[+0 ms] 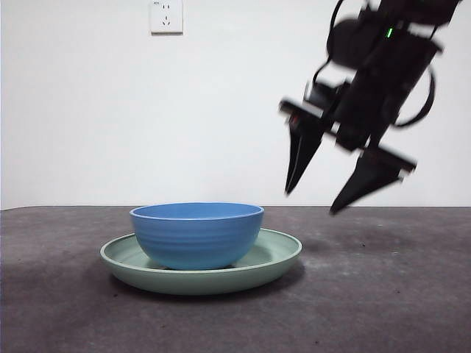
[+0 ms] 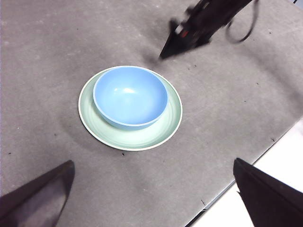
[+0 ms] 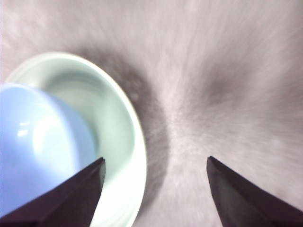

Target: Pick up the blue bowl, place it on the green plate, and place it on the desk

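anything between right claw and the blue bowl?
Nothing. In the front view only open air separates the right claw from the blue bowl; below lie the green plate rim and bare desk.

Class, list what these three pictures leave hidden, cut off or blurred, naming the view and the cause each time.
1. Front view: the blue bowl hides the middle of the green plate.
2. Front view: the right gripper is motion-blurred, its arm cut by the top edge.
3. Right wrist view: bowl and plate are blurred and cut by the edge.
4. Left wrist view: the left gripper shows only its jaw tips.
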Controlling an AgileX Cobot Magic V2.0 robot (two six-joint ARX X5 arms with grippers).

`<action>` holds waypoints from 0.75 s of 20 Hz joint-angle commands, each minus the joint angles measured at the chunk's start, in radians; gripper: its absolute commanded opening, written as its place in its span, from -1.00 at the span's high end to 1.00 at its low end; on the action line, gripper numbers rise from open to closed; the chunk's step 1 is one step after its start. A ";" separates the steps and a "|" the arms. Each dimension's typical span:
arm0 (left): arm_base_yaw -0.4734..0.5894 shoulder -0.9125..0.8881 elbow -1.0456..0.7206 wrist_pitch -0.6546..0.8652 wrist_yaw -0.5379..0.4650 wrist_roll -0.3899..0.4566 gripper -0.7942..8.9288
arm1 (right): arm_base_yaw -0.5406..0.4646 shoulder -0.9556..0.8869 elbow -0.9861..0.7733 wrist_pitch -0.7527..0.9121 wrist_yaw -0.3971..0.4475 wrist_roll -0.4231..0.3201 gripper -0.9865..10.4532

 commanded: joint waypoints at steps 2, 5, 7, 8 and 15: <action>-0.006 0.003 0.008 0.010 -0.005 0.002 -0.77 | 0.001 -0.169 0.024 -0.132 0.055 -0.076 0.07; -0.006 0.003 0.008 0.010 -0.005 0.002 -0.77 | 0.002 -0.376 0.024 -0.318 0.112 -0.135 0.02; -0.006 0.003 0.008 0.010 -0.005 0.002 -0.77 | 0.002 -0.516 0.024 -0.435 0.132 -0.145 -0.11; -0.006 0.003 0.008 0.011 -0.005 0.002 -0.77 | 0.002 -0.586 0.024 -0.488 0.141 -0.155 -0.17; -0.006 0.003 0.008 0.017 -0.005 0.001 -0.77 | 0.002 -0.953 0.024 -0.710 0.137 -0.223 -0.19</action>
